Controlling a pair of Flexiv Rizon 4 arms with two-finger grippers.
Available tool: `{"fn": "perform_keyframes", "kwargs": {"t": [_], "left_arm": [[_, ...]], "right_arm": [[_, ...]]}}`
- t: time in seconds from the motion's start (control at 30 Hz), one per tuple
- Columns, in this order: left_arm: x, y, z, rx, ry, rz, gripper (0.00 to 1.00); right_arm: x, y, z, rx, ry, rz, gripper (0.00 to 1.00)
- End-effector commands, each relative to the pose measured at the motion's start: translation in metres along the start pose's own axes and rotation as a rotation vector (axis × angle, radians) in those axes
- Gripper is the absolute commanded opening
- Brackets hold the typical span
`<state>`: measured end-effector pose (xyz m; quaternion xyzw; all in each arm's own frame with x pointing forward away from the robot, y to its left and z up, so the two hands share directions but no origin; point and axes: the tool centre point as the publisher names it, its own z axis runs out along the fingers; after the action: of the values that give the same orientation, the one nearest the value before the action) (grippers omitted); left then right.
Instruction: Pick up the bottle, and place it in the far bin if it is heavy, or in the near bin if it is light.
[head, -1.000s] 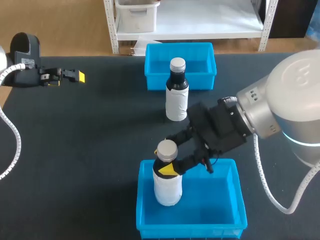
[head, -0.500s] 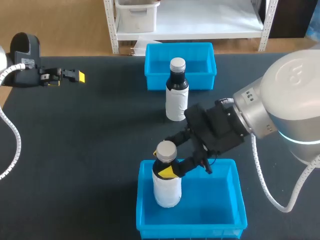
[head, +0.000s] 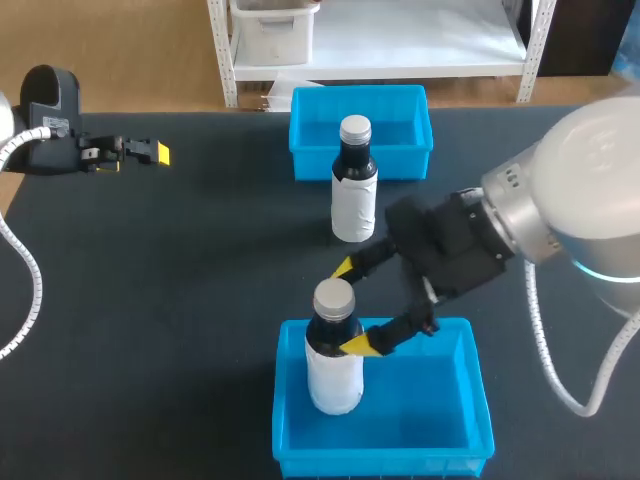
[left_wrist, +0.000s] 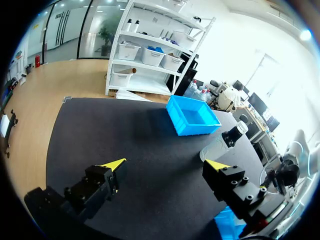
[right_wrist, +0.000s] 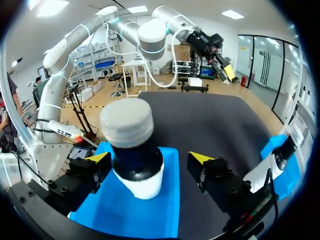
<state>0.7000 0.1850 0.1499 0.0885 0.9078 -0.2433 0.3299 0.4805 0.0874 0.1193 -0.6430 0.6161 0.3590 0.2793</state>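
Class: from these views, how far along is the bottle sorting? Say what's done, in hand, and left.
Done: one bottle stands upright in the near bin. In hand: nothing; the right gripper is open, astride that bottle's neck. Left: the second bottle stands on the table before the far bin, unsorted.

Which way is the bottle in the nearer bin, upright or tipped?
Upright: the bottle stands in the near bin, cap uppermost.

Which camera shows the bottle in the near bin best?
Head view: the bottle stands whole inside the near bin. Right wrist view shows mainly its cap and neck; left wrist view misses it.
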Motion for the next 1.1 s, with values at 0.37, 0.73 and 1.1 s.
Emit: {"fn": "perform_keyframes", "kwargs": {"t": [0.37, 0.73, 1.1], "left_arm": [[0.000, 0.000, 0.000, 0.000, 0.000, 0.000, 1.00], [0.000, 0.000, 0.000, 0.000, 0.000, 0.000, 1.00], [0.000, 0.000, 0.000, 0.000, 0.000, 0.000, 1.00]], "right_arm": [[0.038, -0.063, -0.105, 0.138, 0.013, 0.094, 1.00], [0.041, -0.176, -0.135, 0.223, 0.037, 0.040, 1.00], [0.039, -0.242, -0.105, 0.197, -0.010, 0.031, 1.00]]}}
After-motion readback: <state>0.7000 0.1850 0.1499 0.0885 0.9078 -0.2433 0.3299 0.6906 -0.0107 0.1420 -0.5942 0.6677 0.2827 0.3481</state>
